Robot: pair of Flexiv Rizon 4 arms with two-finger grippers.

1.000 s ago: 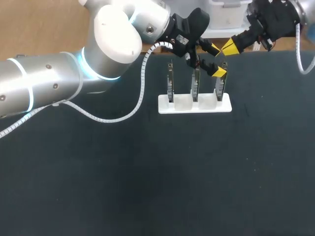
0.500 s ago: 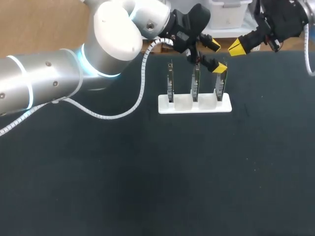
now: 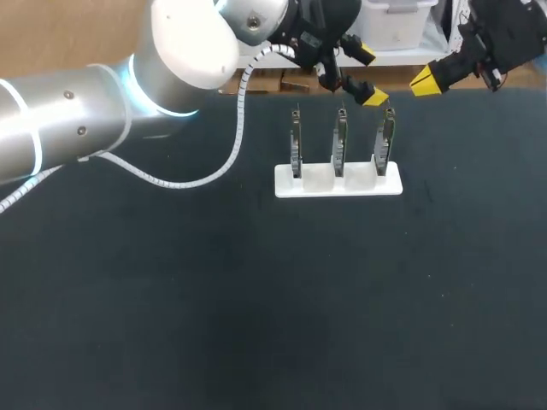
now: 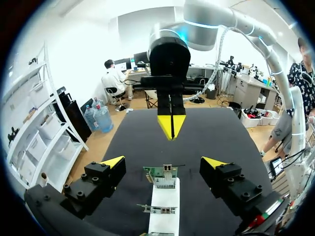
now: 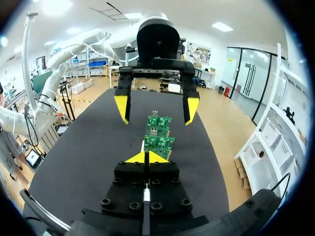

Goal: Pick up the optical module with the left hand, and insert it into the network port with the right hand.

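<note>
Black surface (image 3: 256,299); white rack (image 3: 393,186) sits close to its far edge, a little right of the middle; three green boards (image 3: 340,145) stand upright in the rack's slots, in one row running along that edge.

Left arm (image 3: 77,128) comes in from the left side and reaches past the middle, with a white coiled cable (image 3: 235,141) hanging off it. The left claw (image 3: 367,75) is over the far edge, above the board at the right end of the row; fingers spread wide, nothing pinched. From its own wrist camera the left claw (image 4: 164,162) straddles the line of the row; the end board (image 4: 162,176) sits ahead of it, in line with the gap, touching neither finger. A small silver network port (image 4: 167,168) shows on that board's top edge.

Right claw (image 3: 425,83) hangs over the far edge nearer the right corner, apart from the rack and apart from the left claw; its yellow tips are pressed together with nothing between them. In its wrist view the right claw (image 5: 146,157) points along the row of boards (image 5: 158,123), and the left claw (image 5: 156,109) faces it from the other end. In the left wrist view the right claw (image 4: 171,125) shows as one closed yellow wedge beyond the rack (image 4: 165,206).

Optical module: cannot pick it out in any view.
</note>
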